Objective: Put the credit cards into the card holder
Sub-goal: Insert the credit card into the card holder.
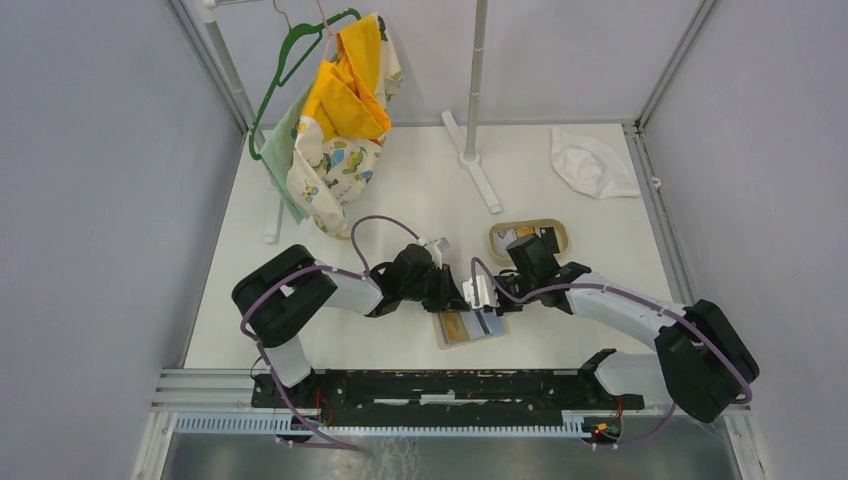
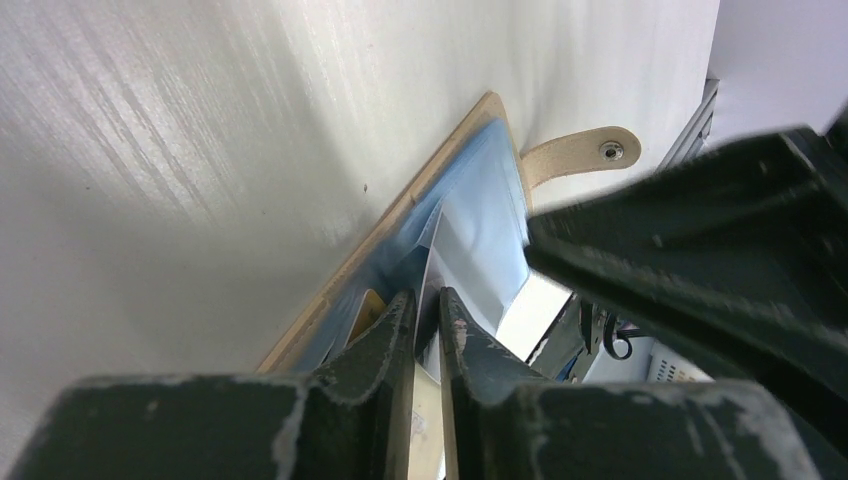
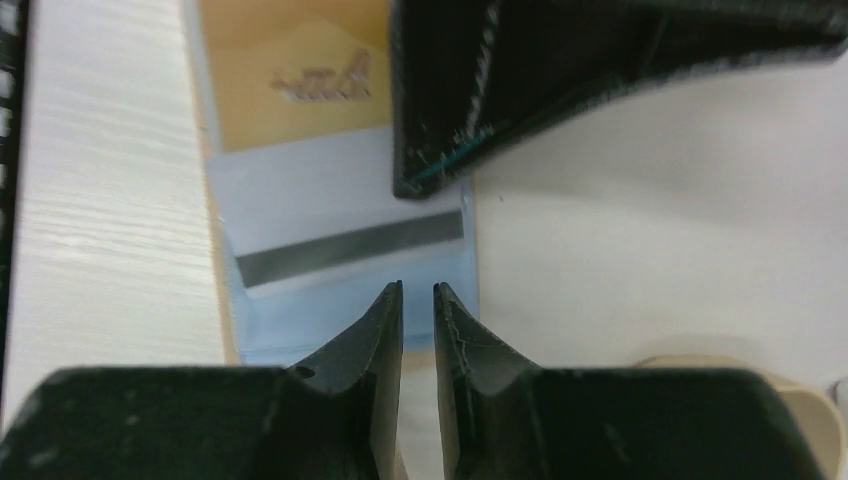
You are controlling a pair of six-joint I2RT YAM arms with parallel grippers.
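Near the middle of the table, close to the arm bases, both grippers crowd the open card holder (image 1: 470, 345), seemingly seating a card.

A gold card (image 3: 300, 80) and a white striped card (image 3: 340, 250) sit in the holder's pale blue pockets. The left gripper (image 2: 428, 300) has its jaws a slit apart around a thin pale edge; whether it pinches that edge, I cannot tell. The right gripper (image 3: 418, 290) hovers over the pocket, jaws a slit apart and nothing between them. Next likely comes more work at the holder with the right gripper closing, the oval tray (image 1: 570, 240) staying just beyond, to the right; this calls for care, since the two grippers nearly touch. The hung clothes (image 1: 345, 110) and white cloth (image 1: 590, 165) lie far off, out of the way.
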